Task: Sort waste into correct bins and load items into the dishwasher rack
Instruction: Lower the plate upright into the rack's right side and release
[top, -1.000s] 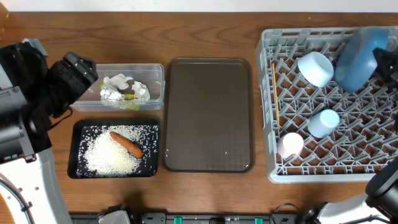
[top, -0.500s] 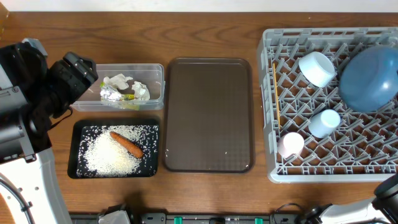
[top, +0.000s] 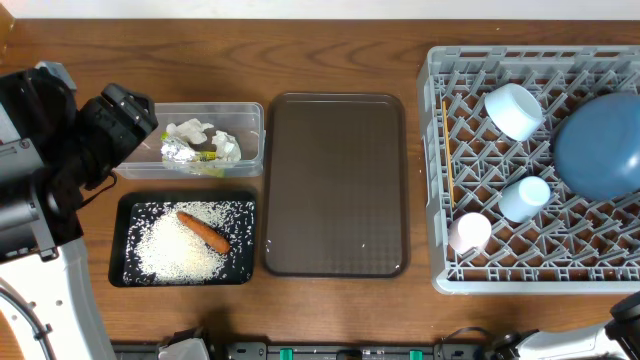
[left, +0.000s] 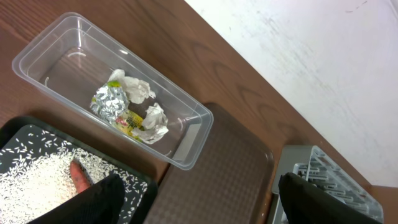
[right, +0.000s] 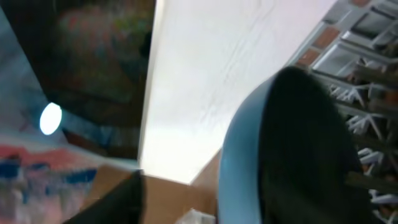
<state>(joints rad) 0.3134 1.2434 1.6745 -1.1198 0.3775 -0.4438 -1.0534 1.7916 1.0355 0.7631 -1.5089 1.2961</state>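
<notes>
Surface: brown wooden table (top: 330, 50), pale wall behind in the wrist views.
Bowl: round blue bowl (top: 600, 145) in the grey rack (top: 440, 282), at its right side, partly past the picture's edge; flat or tilted not clear.
Other dishes: white bowl (top: 513, 110), light blue cup (top: 523, 197) and pink cup (top: 468, 233) among the pegs; chopsticks (top: 447, 150) along the rack's left wall.
Waste: crumpled paper (top: 190, 131) and wrapper (top: 180, 152) in the clear tub (top: 250, 115); rice (top: 175, 250) and carrot (top: 204, 231) in the black tray (top: 125, 240).
Middle: brown serving tray (top: 335, 185), bare.
Left gripper (left: 199, 186): fingers spread wide, holding nothing, above the tub and black tray.
Right gripper (right: 205, 174): blurred beside the blue bowl's rim; opening, no longer holding it.
Stage: probably finished or nearly so.
Risk: blue bowl may slide or tip if poorly seated between pegs; chopsticks may slip through the lattice if the rack is nudged.
</notes>
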